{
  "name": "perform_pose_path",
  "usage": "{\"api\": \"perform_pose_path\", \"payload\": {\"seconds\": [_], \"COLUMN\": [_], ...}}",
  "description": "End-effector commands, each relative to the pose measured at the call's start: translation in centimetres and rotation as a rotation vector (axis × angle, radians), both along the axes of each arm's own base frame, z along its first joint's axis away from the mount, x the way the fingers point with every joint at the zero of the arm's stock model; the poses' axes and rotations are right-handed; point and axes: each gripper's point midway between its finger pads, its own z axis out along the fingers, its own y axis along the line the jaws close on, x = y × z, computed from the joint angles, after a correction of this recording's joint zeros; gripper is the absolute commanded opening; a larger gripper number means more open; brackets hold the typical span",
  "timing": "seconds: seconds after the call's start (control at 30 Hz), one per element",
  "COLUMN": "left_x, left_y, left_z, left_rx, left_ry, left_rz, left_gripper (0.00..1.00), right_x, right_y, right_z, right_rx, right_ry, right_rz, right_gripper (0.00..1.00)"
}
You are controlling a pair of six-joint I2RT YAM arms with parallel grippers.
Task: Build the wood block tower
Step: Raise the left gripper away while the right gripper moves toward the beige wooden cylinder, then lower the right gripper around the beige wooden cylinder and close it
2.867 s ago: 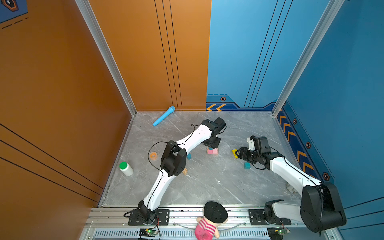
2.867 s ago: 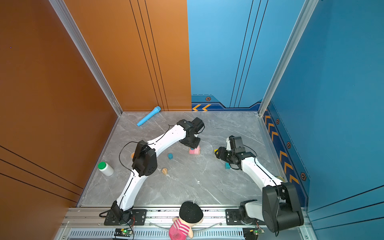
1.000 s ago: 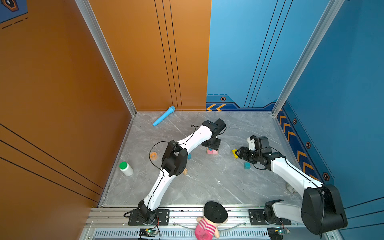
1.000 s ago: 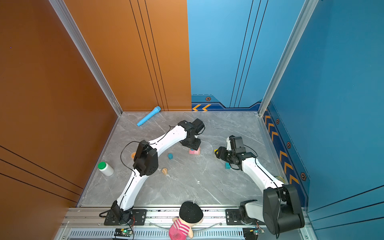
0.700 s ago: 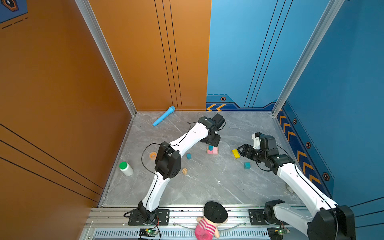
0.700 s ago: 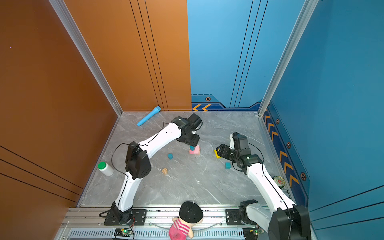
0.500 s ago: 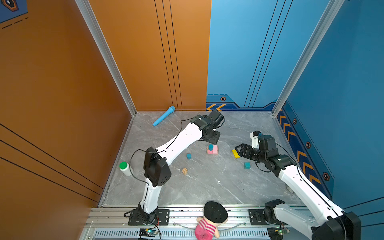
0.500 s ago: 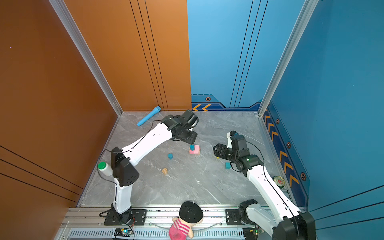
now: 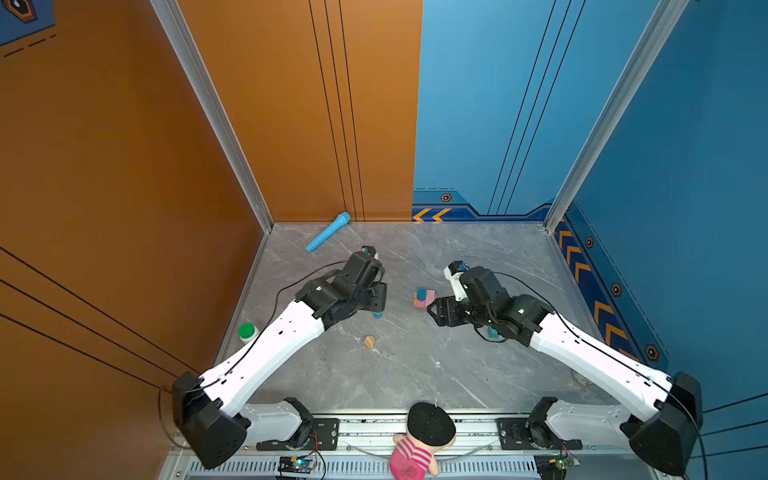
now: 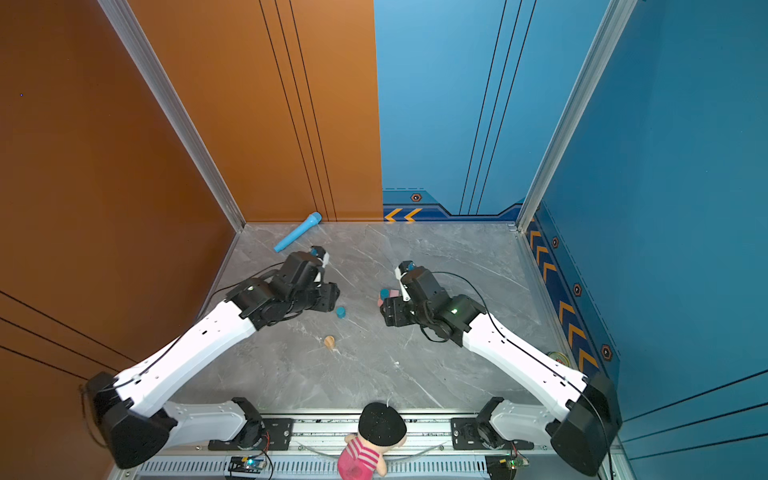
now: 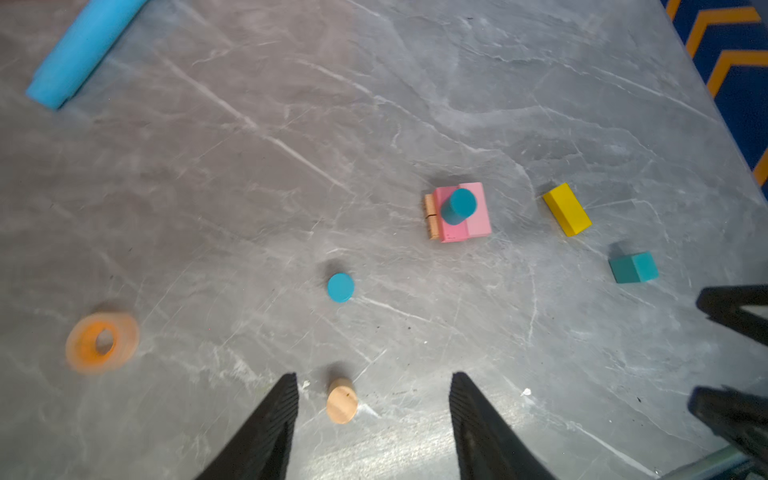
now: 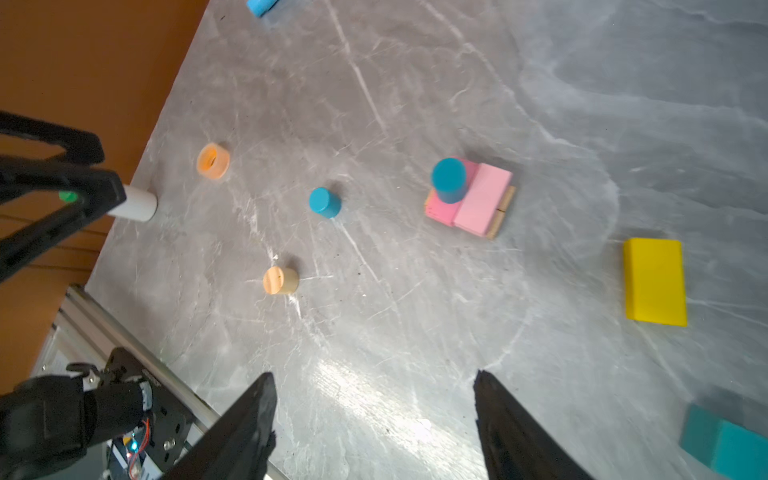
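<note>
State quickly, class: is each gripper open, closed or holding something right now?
Left gripper: open, holding nothing.
Right gripper: open, holding nothing.

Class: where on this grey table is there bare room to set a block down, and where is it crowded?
Bare: the wide front strip between the tan cylinder and the doll; also the far stretch behind the tower, right of the microphone. Crowded: around the tower, with the yellow bar and teal cube close by.

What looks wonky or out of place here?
The small stack is untidy: the pink blocks sit shifted, so the tan blocks underneath poke out one side, and the blue cylinder stands off-centre on one pink block. Nothing looks spilled or broken.
</note>
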Motion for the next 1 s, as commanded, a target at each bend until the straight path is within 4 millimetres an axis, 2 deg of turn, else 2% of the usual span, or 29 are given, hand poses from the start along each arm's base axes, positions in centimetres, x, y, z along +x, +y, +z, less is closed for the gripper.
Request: {"api": "perform_pose_path", "payload": {"seconds": [0.0, 0.07, 0.23, 0.5, 0.6, 0.7, 0.73, 0.77, 0.87, 0.97], "left_x": [-0.3, -1.2, -3.1, -4.3, -4.5, -4.5, -4.5, -4.6, -4.6, -4.6], "left_y": [2.6, 5.4, 9.6, 11.6, 11.9, 12.0, 12.0, 12.0, 12.1, 12.3], "left_z": [1.4, 0.9, 0.8, -1.1, -1.6, -2.1, -2.2, -2.3, -2.7, -2.8], "left_rx": [-0.127, -0.13, -0.125, -0.087, -0.083, -0.08, -0.079, -0.079, -0.075, -0.074], "left_ry": [-0.094, -0.12, -0.148, -0.111, -0.1, -0.089, -0.086, -0.083, -0.074, -0.072], "left_rz": [0.132, 0.221, 0.34, 0.386, 0.39, 0.391, 0.393, 0.393, 0.394, 0.396], "left_gripper": [0.6, 0.59, 0.63, 0.65, 0.65, 0.66, 0.66, 0.66, 0.67, 0.67], "right_x": [-1.1, -1.5, -2.5, -3.5, -3.8, -3.4, -3.3, -3.2, -3.0, -2.4], "right_y": [1.8, 3.9, 9.1, 15.6, 16.7, 16.9, 17.0, 17.0, 16.9, 17.6], "right_z": [-1.5, -2.6, -4.9, -8.0, -9.3, -10.3, -10.1, -11.6, -12.9, -12.9], "right_rx": [-0.114, -0.148, -0.243, -0.313, -0.352, -0.394, -0.392, -0.418, -0.447, -0.446], "right_ry": [0.02, 0.041, 0.07, 0.128, 0.144, 0.144, 0.139, 0.155, 0.166, 0.159], "right_rz": [0.073, 0.118, 0.229, 0.358, 0.377, 0.362, 0.36, 0.357, 0.353, 0.342], "right_gripper": [0.76, 0.76, 0.77, 0.77, 0.77, 0.77, 0.77, 0.77, 0.76, 0.76]}}
